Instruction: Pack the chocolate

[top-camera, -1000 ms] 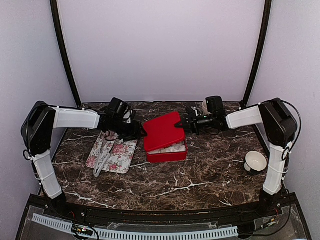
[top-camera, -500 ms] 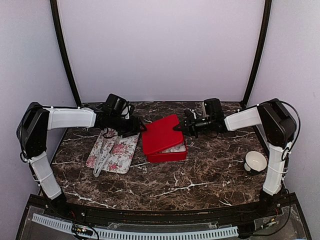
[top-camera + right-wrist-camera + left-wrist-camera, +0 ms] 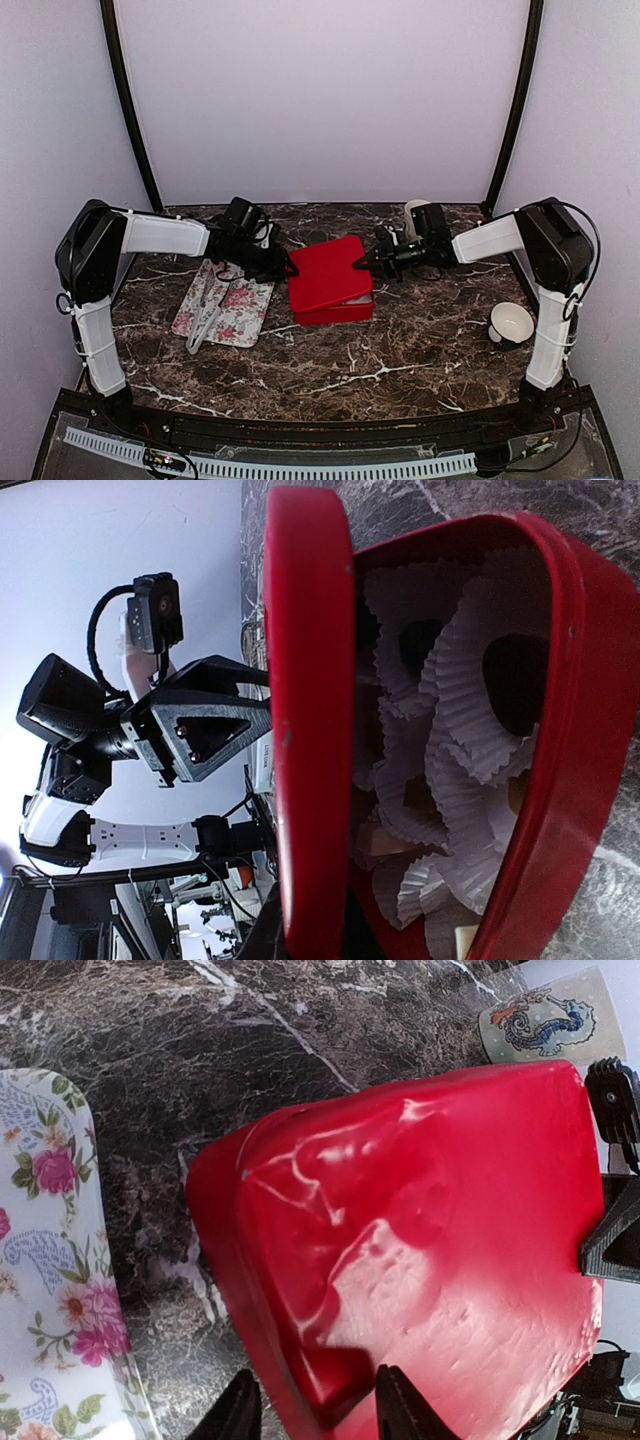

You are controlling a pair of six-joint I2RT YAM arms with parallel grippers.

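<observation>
Top external view: red box sits mid-way across the marble table, its lid resting low over it, partly raised. Right gripper is clamped on the lid's 3 o'clock edge. Left gripper is at the 9 o'clock edge. In the left wrist view its fingers sit either side of that rim, and whether they grip it cannot be told. The right wrist view looks through the gap under the lid: chocolate lies in white paper cups inside the box (dark and pale pieces can be made out).

Surroundings, by clock face from the box:
- Floral tray carrying tongs, at 9 o'clock.
- Patterned mug, at 1 o'clock behind the right wrist.
- White cup, at 4 o'clock, well apart.
</observation>
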